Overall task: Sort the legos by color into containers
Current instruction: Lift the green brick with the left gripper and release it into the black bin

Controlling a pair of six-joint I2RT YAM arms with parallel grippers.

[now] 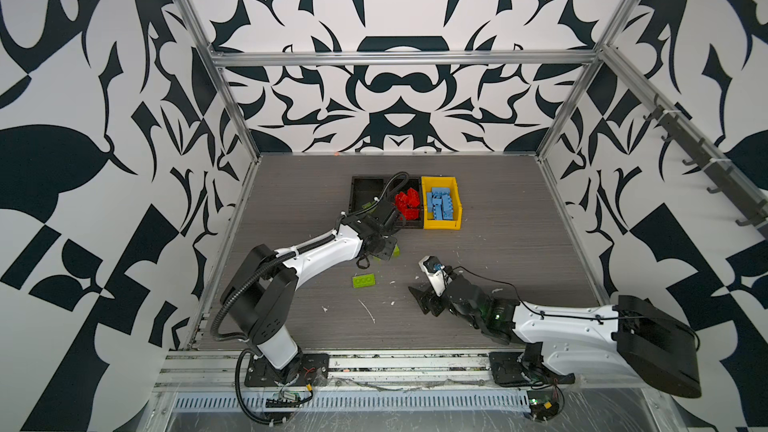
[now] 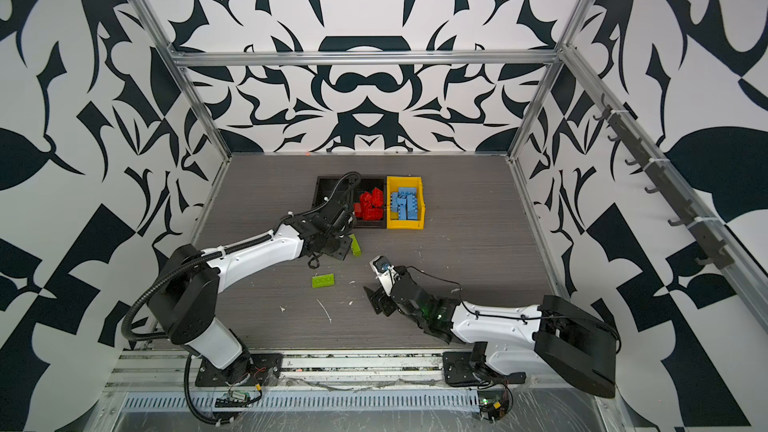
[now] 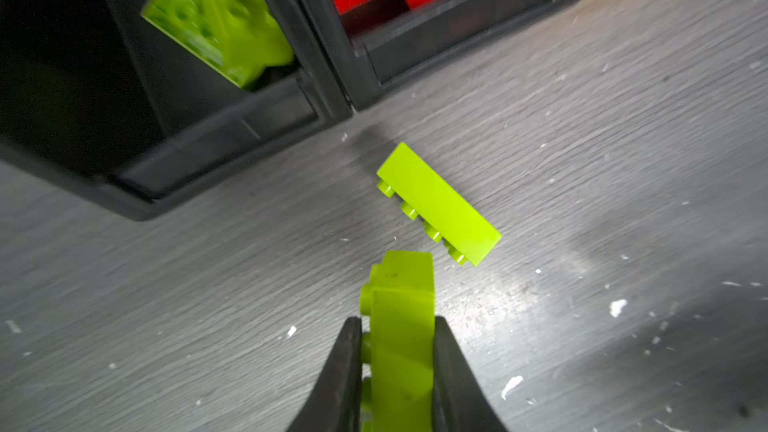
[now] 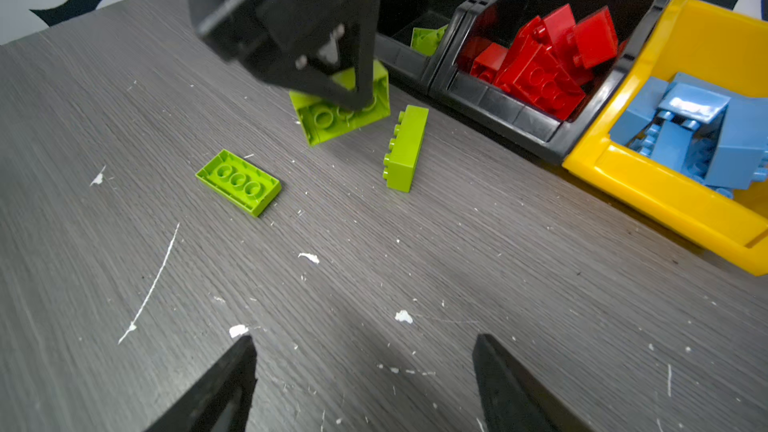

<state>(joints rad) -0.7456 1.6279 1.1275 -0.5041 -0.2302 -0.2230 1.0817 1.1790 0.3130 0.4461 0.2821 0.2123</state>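
A flat green brick [image 4: 239,182] lay on the table [image 4: 457,263], the left gripper [image 3: 397,322] clamped a second green brick [image 3: 403,284] beside a side-lying green brick [image 4: 406,147], red legos [image 4: 540,72] filled the black bin [image 4: 498,105], blue legos [image 4: 685,126] the yellow bin [image 4: 665,201], and the right gripper [image 4: 363,337] gaped empty.

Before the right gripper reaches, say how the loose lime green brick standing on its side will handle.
The lime green brick looks rigid moulded plastic, probably stiff and light. It rests on a narrow side, studs sideways, so a push may tip it flat. Its glossy faces could slip.
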